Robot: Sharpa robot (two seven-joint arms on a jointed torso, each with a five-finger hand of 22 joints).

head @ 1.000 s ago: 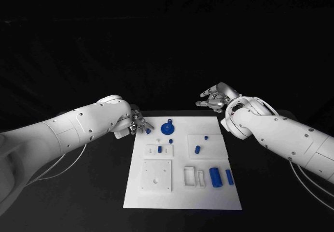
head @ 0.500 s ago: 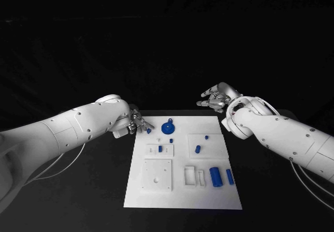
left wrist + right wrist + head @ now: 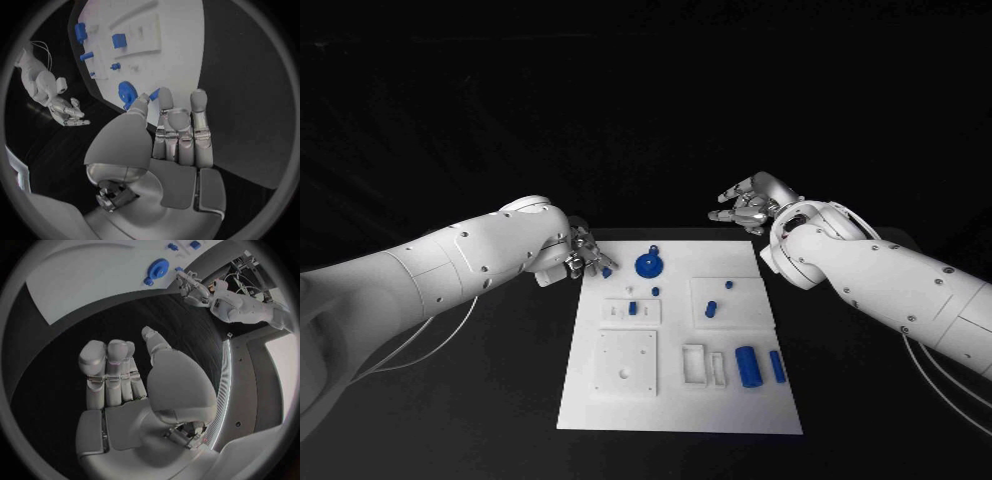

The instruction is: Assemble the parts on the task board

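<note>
Task board (image 3: 678, 345), a white rectangle, lies in the middle of the black table (image 3: 473, 400) with its long axis running away from the robot. At its far end sits one round blue gear (image 3: 648, 266), a small tab on it pointing away from the robot. Two blue cylinders (image 3: 747, 366) lie side by side near the board's right edge, their long axes parallel to the board's. Three smaller blue parts (image 3: 710, 307) stand around the two raised white plates in the middle, and one more lies just beside the gear. Left hand (image 3: 581, 257) rests at the board's far left corner, its fingers pinching a small blue piece (image 3: 153, 94) between thumb and fingertip. Right hand (image 3: 750, 202) hovers above the table beyond the board's far right corner, fingers apart and lightly curled, holding nothing.
</note>
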